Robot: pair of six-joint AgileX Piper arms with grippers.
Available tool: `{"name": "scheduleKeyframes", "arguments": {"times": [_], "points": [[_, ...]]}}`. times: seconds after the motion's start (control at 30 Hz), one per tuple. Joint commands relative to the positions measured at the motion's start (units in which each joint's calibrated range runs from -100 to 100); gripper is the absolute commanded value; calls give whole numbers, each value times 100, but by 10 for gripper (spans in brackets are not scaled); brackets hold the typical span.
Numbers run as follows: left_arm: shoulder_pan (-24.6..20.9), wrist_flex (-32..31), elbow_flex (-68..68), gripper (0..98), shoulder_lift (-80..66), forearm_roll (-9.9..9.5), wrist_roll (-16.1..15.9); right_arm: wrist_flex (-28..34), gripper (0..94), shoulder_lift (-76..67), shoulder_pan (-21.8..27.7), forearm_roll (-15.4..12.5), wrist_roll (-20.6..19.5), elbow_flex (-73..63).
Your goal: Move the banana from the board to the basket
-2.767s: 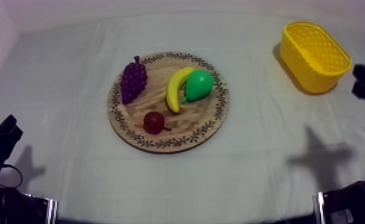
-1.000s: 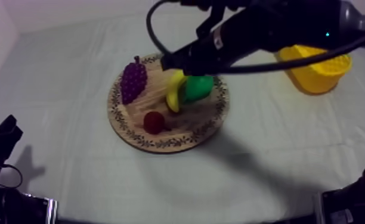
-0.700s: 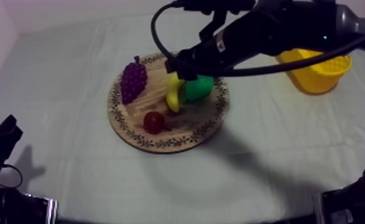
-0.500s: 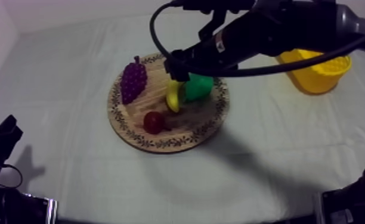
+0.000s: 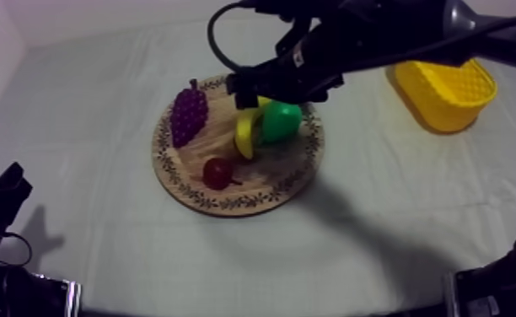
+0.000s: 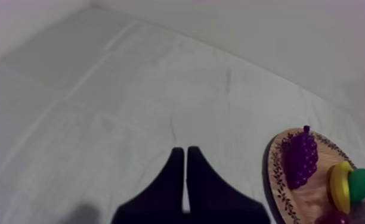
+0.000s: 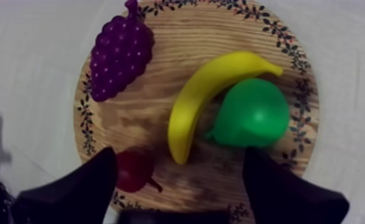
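The banana (image 5: 246,131) is lying on the wooden board (image 5: 170,173), right of its middle and touching the pear (image 5: 282,120). I am holding my right gripper (image 7: 178,154) over it, fingers spread wide around nothing. My left gripper (image 6: 182,154) is resting pinched into a narrow wedge. The yellow basket (image 5: 447,110) is sitting near the table's far right corner.

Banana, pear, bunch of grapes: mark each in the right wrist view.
banana (image 7: 194,104), right wrist view, middle of its curve.
pear (image 7: 250,113), right wrist view, centre of its body.
bunch of grapes (image 7: 119,56), right wrist view, middle of the cluster.
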Motion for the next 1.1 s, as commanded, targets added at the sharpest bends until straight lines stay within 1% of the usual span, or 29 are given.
{"name": "scheduleKeyframes", "arguments": {"times": [0.0,0.13,0.3,0.67,0.87,1.07], "points": [[-1,-1,-1,1,-5,-3,1,118,596,121,26,-310,153,-147],[-1,-1,-1,1,-5,-3,1,199,588,332,49,-638,345,-292],[-1,-1,-1,1,-5,-3,1,213,581,608,-10,-847,454,-399],[-1,-1,-1,1,-5,-3,0,239,571,1333,8,-1018,554,-889],[-1,-1,-1,1,-5,-3,0,505,566,1711,56,-1108,602,-1399],[-1,-1,-1,1,-5,-3,1,907,564,2077,81,-1200,640,-1938]]}}
